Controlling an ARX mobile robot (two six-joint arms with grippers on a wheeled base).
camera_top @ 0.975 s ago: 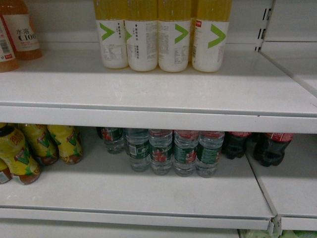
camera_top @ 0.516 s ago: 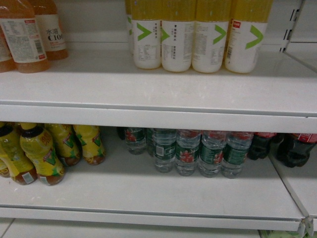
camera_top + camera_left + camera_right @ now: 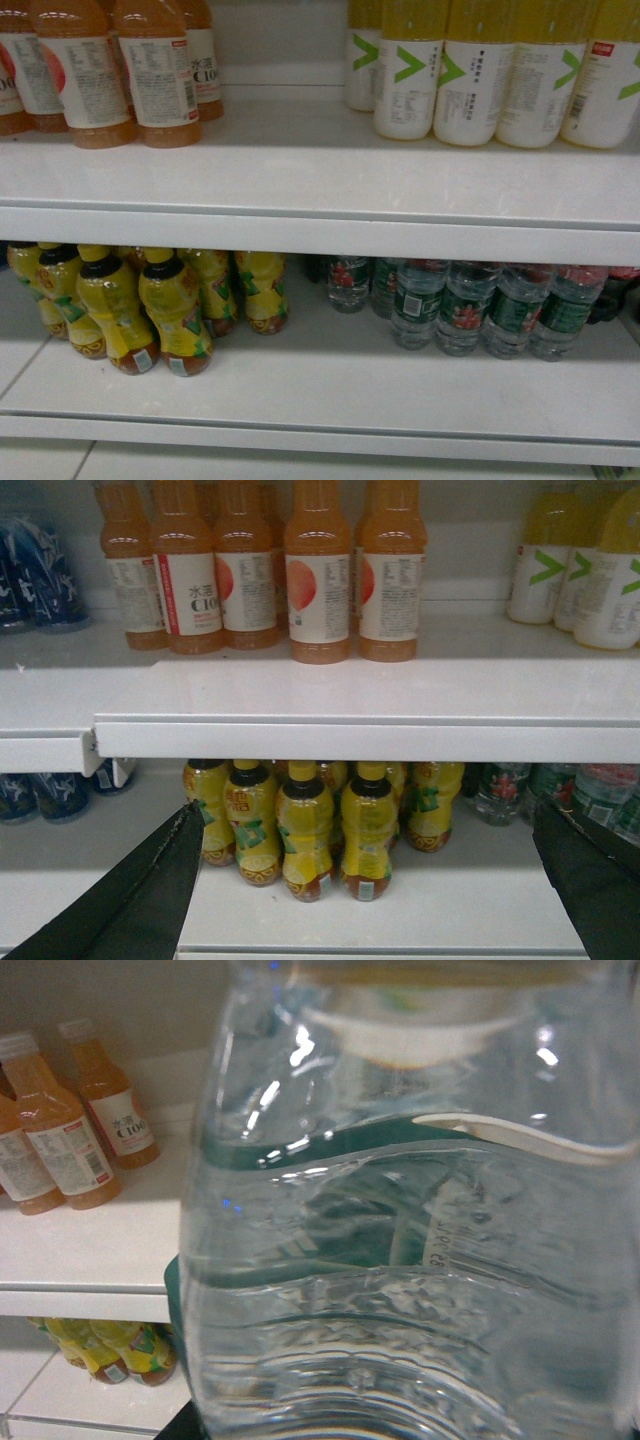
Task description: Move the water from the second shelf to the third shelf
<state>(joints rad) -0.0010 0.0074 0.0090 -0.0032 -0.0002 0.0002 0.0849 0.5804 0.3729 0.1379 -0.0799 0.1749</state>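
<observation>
load: clear ribbed plastic water bottle (image 3: 400,1240) fills our right wrist frame
right claw: clamp unseen, cannot tell
left claw (image 3: 370,880): fingers spread apart
tip: we'd lower it upright, clear of neighbours

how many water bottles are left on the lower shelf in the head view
6 show: four in the front row, two behind at the left. More may be hidden behind.

White store shelves stocked with bottled drinks.
The upper shelf (image 3: 300,185) carries orange drink bottles (image 3: 160,70) at left and yellow-and-white bottles (image 3: 470,75) at right; the lower shelf (image 3: 330,400) holds yellow tea bottles (image 3: 175,310) and water (image 3: 460,310).
</observation>
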